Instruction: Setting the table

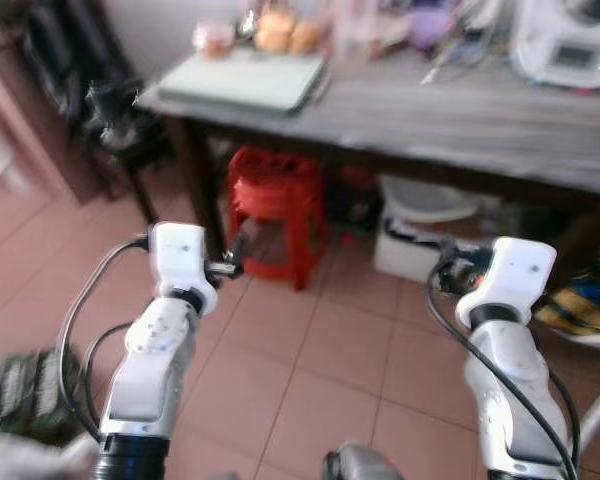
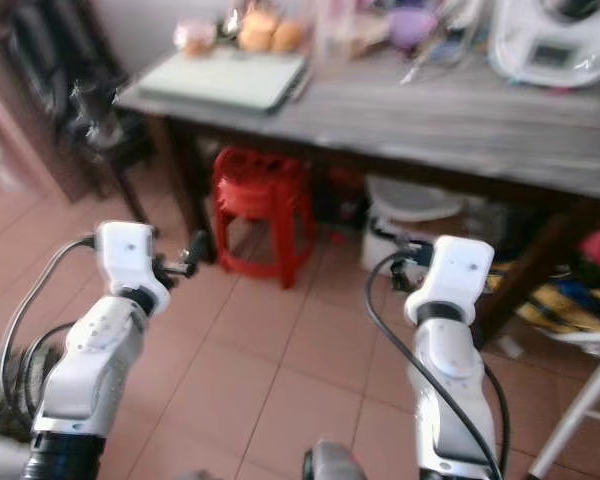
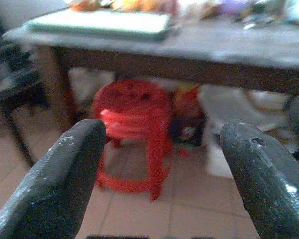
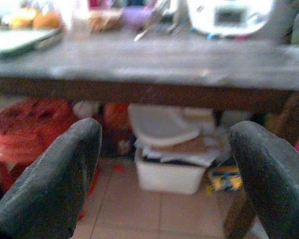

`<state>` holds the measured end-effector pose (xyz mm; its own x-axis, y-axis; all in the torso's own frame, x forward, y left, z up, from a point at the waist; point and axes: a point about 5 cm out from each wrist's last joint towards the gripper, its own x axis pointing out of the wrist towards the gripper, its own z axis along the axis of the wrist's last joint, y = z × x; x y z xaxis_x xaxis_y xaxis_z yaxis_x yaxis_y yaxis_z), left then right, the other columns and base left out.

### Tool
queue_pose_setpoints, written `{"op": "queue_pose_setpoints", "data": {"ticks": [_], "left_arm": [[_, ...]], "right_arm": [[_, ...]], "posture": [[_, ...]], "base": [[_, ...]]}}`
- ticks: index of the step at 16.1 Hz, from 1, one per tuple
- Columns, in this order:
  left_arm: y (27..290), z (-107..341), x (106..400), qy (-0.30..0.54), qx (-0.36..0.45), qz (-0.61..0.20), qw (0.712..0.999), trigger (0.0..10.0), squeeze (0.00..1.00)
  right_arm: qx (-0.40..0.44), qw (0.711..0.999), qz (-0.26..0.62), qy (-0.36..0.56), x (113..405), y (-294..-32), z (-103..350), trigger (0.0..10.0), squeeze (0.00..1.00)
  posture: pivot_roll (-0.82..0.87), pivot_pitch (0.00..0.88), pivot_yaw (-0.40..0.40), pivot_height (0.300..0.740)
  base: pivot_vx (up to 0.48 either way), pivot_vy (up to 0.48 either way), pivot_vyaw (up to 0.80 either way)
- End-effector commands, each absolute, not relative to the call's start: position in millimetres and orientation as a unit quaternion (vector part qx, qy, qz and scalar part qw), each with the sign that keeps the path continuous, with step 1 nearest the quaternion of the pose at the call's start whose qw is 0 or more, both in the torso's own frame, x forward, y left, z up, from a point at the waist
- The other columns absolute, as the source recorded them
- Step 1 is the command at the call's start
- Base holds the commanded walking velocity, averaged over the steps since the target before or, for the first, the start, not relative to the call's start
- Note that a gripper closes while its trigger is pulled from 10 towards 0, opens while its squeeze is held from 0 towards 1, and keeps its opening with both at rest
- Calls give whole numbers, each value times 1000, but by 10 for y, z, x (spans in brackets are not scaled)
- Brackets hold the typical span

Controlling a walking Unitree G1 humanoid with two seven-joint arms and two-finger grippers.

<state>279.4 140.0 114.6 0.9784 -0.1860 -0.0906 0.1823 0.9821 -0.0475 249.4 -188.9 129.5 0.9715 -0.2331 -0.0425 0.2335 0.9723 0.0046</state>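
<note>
A grey-topped table [image 1: 460, 115] with dark legs stands ahead of me. On it lie a pale green flat mat or tray [image 1: 245, 80] at the left end, orange round items [image 1: 285, 35] behind it, a purple bowl [image 1: 430, 25] and a white appliance [image 1: 570, 40] at the right. Both arms are raised in front of the table, just above the height of its top. My left gripper [image 3: 162, 134] is open with nothing between its fingers and points toward a red stool. My right gripper [image 4: 164, 132] is open and empty too, facing the space under the table.
A red plastic stool [image 1: 275, 205] stands under the table's left part, and a white lidded bin [image 1: 420, 225] sits beside it. A dark chair [image 1: 110, 110] is at the left. Coloured bags [image 1: 585, 300] lie at the right. Tiled floor [image 1: 320, 380] lies before the table.
</note>
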Motion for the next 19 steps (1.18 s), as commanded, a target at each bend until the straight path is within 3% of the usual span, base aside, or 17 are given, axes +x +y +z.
{"op": "queue_pose_setpoints", "data": {"ticks": [1,14,19], "left_arm": [[1486,1187,2802,41,-14,-81,996,10000,0],[1564,1235,2753,24,14,-47,999,10000,0],[1508,1272,2712,18,24,-70,997,10000,0]], "right_arm": [[11,994,-109,15,2495,-1830,1327,10000,0],[21,994,-104,8,2412,-1820,1344,10000,0],[16,995,-94,0,2422,-1763,1362,10000,0]], "posture": [[-71,0,39,740],[-59,0,46,740],[-49,0,55,740]], "base": [[0,0,-800],[0,0,-800],[0,0,0]]}}
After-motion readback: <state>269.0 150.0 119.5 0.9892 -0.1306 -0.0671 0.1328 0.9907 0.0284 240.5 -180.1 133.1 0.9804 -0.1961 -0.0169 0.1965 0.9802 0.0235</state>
